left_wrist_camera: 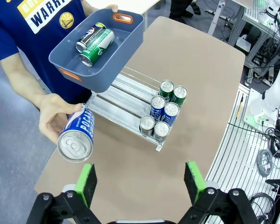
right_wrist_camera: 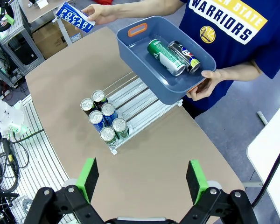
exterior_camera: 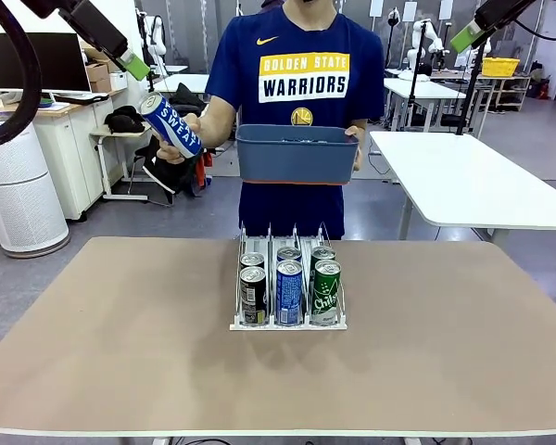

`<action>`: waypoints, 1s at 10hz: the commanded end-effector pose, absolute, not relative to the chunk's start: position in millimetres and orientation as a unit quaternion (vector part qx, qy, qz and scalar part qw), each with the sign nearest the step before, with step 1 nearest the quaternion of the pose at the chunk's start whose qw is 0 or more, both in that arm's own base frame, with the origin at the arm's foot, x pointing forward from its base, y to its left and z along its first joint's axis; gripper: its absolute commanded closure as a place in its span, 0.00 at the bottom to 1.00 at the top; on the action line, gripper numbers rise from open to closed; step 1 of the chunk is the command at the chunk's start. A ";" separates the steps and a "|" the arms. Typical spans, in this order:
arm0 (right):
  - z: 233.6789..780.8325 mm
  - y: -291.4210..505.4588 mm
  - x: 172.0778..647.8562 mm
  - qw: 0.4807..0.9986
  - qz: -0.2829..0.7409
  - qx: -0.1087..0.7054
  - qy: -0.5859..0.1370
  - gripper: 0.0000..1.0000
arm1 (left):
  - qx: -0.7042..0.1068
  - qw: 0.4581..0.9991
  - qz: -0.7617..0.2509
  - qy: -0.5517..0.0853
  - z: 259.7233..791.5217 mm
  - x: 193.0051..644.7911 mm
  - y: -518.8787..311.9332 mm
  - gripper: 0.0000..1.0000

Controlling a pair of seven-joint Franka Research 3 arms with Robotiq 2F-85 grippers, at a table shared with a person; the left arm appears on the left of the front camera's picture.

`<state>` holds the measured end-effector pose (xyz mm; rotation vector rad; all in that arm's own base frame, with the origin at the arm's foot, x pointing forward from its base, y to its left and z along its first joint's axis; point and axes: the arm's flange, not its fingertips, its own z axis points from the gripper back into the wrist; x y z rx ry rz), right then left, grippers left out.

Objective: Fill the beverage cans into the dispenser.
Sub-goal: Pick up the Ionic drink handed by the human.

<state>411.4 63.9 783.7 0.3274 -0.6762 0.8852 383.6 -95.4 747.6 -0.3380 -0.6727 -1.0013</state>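
A person's hand holds a blue beverage can [exterior_camera: 171, 125] tilted in the air at the far left, just below my left gripper [exterior_camera: 133, 65]. In the left wrist view that blue can [left_wrist_camera: 77, 138] hangs ahead of my open left gripper [left_wrist_camera: 141, 182], apart from its fingers. The dispenser [exterior_camera: 287, 325] stands mid-table with several cans [exterior_camera: 288, 287] at its front. The person's other hand holds a blue-grey bin [exterior_camera: 296, 158] above its far end; a green can [right_wrist_camera: 165, 57] and a black can [right_wrist_camera: 186, 56] lie inside. My right gripper [right_wrist_camera: 142, 179] hovers open, high above the table, nothing between its fingers.
The dispenser's rear rails [left_wrist_camera: 116, 100] are bare behind the cans. Brown tabletop [exterior_camera: 120, 343] spreads wide on both sides. A white table [exterior_camera: 473, 185] stands at the far right, and desks and a white cylinder [exterior_camera: 18, 195] at the far left.
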 end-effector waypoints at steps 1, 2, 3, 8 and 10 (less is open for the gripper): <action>784.3 64.0 409.4 0.835 0.418 0.157 -0.321 0.00 | -0.158 0.810 -0.468 -0.315 746.9 383.1 -95.6 0.00; 784.3 64.0 409.4 0.835 0.418 0.157 -0.321 0.00 | -0.158 0.810 -0.468 -0.315 746.9 383.1 -95.6 0.00; 784.3 64.0 409.4 0.835 0.418 0.157 -0.321 0.00 | -0.158 0.810 -0.468 -0.315 746.9 383.1 -95.6 0.00; 784.3 64.0 409.4 0.835 0.418 0.157 -0.321 0.00 | -0.131 0.815 -0.471 -0.311 728.8 392.7 -88.6 0.00; 784.3 64.0 409.4 0.835 0.418 0.157 -0.321 0.00 | -0.116 0.811 -0.472 -0.326 717.1 405.3 -94.3 0.00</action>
